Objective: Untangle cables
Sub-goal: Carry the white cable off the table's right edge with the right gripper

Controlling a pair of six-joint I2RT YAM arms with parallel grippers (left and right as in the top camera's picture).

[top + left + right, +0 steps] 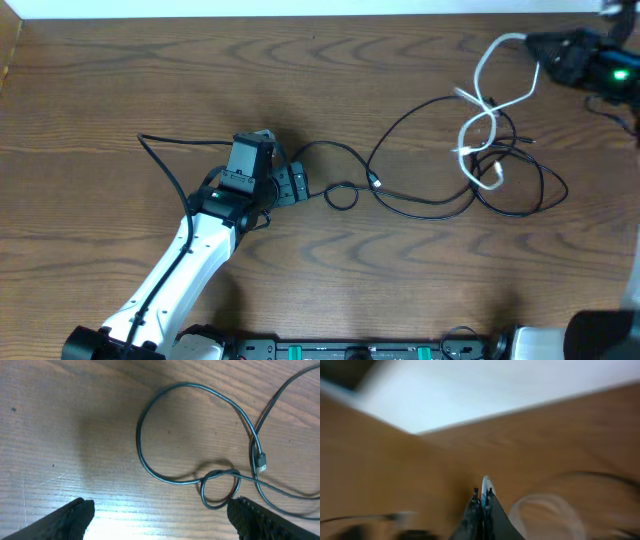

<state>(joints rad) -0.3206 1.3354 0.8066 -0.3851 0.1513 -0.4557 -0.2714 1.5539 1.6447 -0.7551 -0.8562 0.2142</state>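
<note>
Right pincer [483, 493] tight on white cable [479, 77], far-to-near

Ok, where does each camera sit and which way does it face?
Overhead: above the table, facing straight down; left hand and right hand show.
Left wrist: faces down, close on the black cable and its plug; open fingers at the bottom corners.
Right wrist: blurred, faces across the table toward its far edge; fingers shut on the white cable.
Shared: overhead and left wrist both show the plug.
</note>
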